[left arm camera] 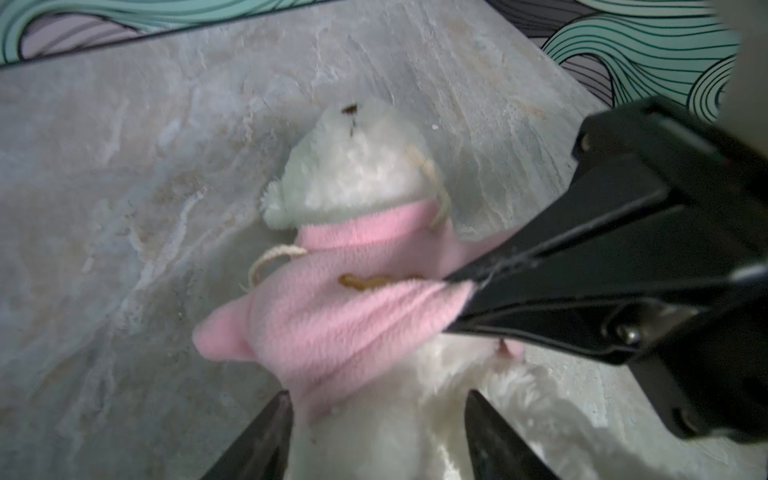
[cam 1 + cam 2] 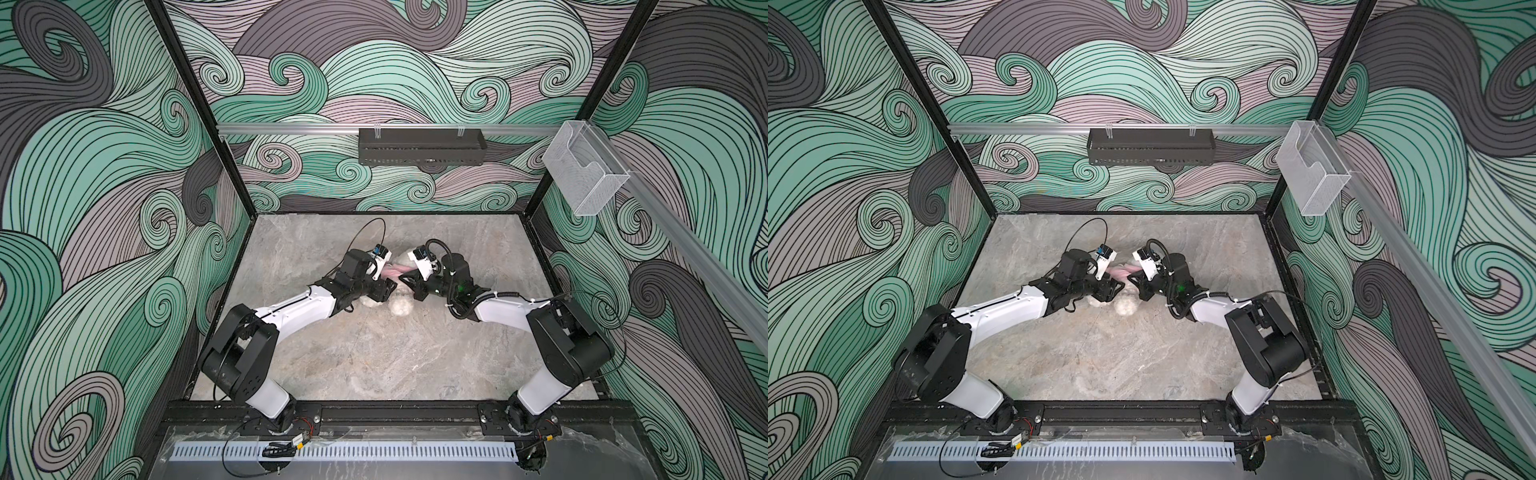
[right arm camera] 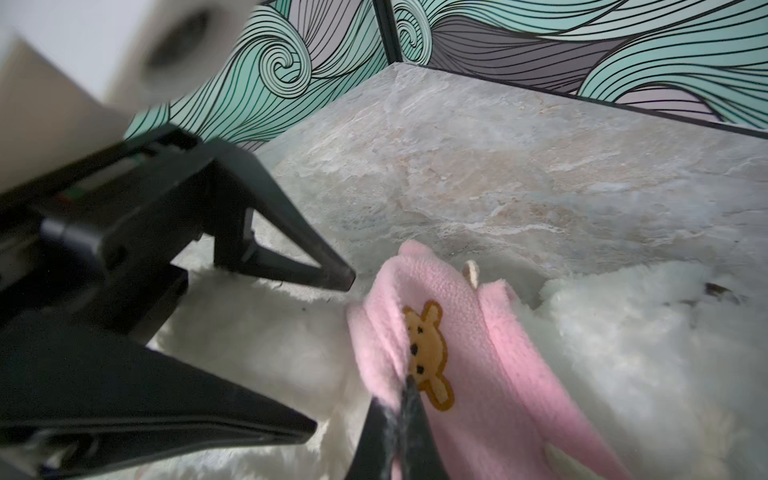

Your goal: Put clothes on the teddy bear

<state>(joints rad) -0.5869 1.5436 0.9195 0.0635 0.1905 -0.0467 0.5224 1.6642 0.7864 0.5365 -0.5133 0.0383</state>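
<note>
Midway through dressing: in both top views, the small fluffy white plush teddy bear [image 2: 401, 308] lies on the grey marbled tabletop [image 2: 374, 365] between the two arms. Left wrist view: the pink fleece shirt [image 1: 332, 316] is past the head and bunched on the chest, belly bare. The left gripper [image 1: 379, 399] straddles the body, jaws apart. Right wrist view: the right gripper [image 3: 409, 386] pinches the shirt's hem, which apparently needs pulling down.

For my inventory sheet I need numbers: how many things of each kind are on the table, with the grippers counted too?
teddy bear: 1
pink shirt: 1
grippers: 2 (left gripper, right gripper)
Total: 4
</note>
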